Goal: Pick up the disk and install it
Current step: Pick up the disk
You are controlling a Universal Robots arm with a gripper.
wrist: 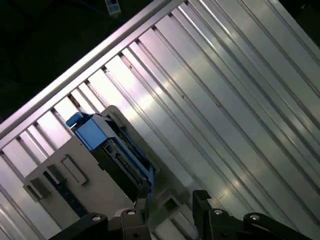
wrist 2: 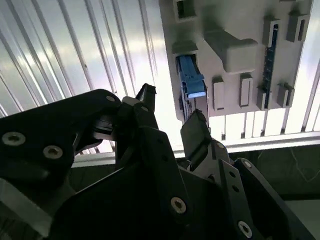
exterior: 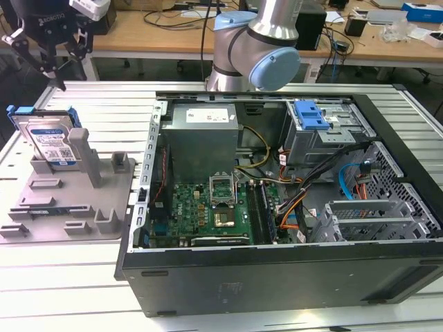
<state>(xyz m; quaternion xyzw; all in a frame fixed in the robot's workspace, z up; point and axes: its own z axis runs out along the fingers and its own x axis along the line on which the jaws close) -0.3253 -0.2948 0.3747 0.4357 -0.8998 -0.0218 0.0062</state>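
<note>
One flat silver-metal disk (exterior: 48,142), with blue plastic side rails and one white-and-blue label, stands on edge in one light grey plastic holder (exterior: 104,204). The holder sits on the ribbed aluminium table (exterior: 69,277), at the exterior view's left. One black gripper (wrist: 171,194) hangs near the disk, jaws apart, gripping nothing. One open black computer case (exterior: 277,280) lies beside the holder. The label's print cannot be made out.

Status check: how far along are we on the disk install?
Done: nothing yet; the disk stands in its grey holder, outside the computer case. In hand: the open gripper hangs over the disk, holding nothing. Left: pickup and install.
</note>
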